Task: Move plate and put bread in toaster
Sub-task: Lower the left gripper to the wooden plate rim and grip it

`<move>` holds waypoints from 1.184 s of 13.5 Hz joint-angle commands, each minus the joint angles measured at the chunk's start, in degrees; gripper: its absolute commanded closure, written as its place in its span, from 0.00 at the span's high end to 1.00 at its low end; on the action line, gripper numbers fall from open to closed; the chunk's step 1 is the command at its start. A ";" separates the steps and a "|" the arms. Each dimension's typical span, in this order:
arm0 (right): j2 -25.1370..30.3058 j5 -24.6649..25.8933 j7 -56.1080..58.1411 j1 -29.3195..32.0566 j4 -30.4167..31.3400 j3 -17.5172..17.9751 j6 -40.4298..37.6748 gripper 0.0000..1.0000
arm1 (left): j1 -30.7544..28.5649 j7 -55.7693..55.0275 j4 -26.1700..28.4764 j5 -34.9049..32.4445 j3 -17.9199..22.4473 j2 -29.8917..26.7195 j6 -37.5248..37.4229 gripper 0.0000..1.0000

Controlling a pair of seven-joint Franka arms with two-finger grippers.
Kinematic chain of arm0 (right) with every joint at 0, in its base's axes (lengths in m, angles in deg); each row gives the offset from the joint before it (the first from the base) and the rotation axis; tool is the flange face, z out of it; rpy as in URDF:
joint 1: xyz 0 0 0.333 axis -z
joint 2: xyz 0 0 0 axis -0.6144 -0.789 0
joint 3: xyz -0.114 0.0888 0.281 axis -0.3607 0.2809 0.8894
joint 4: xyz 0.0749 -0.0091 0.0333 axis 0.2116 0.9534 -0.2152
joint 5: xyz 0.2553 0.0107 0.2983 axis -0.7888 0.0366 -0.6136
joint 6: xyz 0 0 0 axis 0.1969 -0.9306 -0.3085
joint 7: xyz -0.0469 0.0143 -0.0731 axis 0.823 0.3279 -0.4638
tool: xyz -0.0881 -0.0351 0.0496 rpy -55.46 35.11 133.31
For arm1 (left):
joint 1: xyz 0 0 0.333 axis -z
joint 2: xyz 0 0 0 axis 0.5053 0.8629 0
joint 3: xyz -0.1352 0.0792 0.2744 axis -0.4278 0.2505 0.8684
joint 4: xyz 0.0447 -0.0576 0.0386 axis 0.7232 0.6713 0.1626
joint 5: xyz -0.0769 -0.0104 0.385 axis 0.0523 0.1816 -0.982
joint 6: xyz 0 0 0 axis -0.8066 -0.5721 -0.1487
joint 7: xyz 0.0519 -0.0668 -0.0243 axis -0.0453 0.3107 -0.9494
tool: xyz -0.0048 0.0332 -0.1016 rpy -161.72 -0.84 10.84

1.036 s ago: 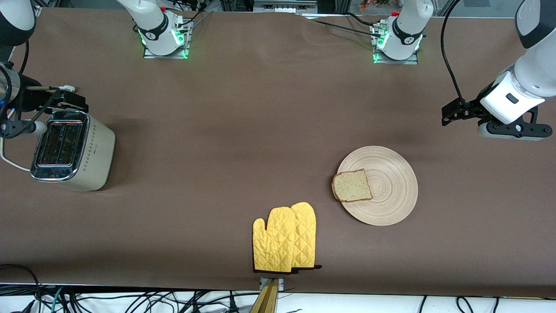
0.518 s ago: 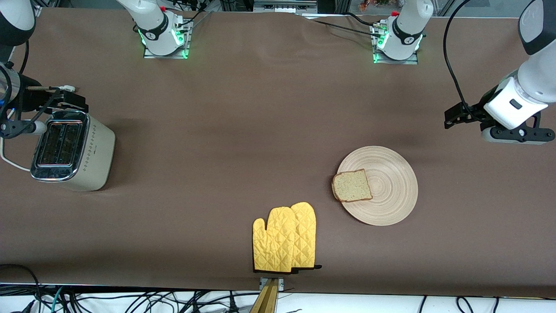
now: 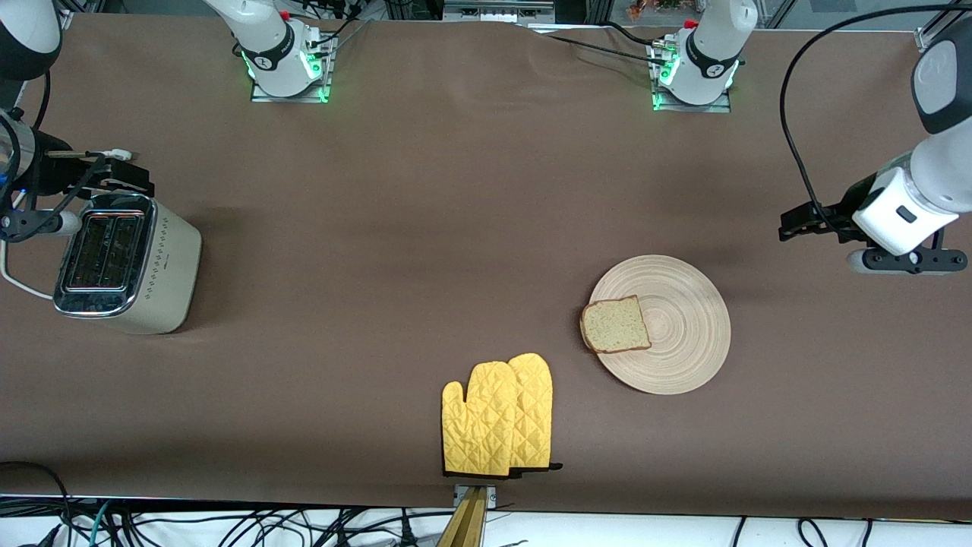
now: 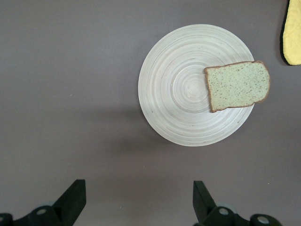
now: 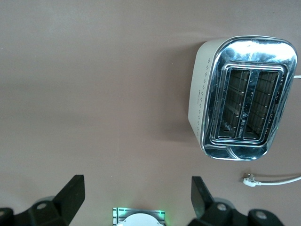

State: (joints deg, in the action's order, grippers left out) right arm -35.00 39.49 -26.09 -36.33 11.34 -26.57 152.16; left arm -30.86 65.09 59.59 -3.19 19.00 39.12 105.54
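Note:
The pale ringed plate (image 3: 683, 334) lies on the brown table toward the left arm's end. The bread (image 3: 615, 325) lies flat on the plate's rim, on the side toward the toaster. My left gripper (image 3: 907, 260) hangs open over bare table beside the plate, nothing between its fingers. In the left wrist view, plate (image 4: 174, 84) and bread (image 4: 238, 86) lie ahead of the open left gripper (image 4: 138, 190). The cream toaster (image 3: 125, 262) stands at the right arm's end, slots empty. My right gripper (image 3: 34, 222) waits open and empty high beside the toaster (image 5: 244, 96), not over its slots.
Yellow quilted oven mitts (image 3: 497, 416) lie near the table's front edge, nearer the front camera than the plate. The toaster's white cord and plug (image 5: 249, 179) trail on the table beside it. The arm bases (image 3: 285, 68) (image 3: 695, 72) stand along the table's back edge.
The left arm has shifted a little toward the front camera and the table's end, still beside the plate. The right arm, plate, bread and toaster have not moved.

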 commanded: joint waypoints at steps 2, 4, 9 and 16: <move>-0.47 0.03 0.55 0.35 -1.37 0.15 -0.27 1.00 | -3.61 7.66 -5.27 7.29 -0.20 7.55 -0.18 1.00; -0.47 0.03 0.55 0.35 -1.37 0.15 -0.27 1.00 | -4.84 10.21 -7.30 8.63 -0.20 10.37 -0.18 1.00; -0.47 0.03 0.55 0.35 -1.37 0.15 -0.27 1.00 | -7.21 16.45 -7.66 17.75 -0.20 16.26 0.34 1.00; -0.47 0.03 0.55 0.35 -1.37 0.06 -0.27 1.00 | -13.37 32.44 -7.66 32.62 -0.20 25.66 0.78 1.00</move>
State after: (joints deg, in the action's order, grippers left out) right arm -35.01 39.49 -26.09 -36.30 11.30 -26.61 152.21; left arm -42.90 93.17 53.99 26.25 19.20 61.50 106.89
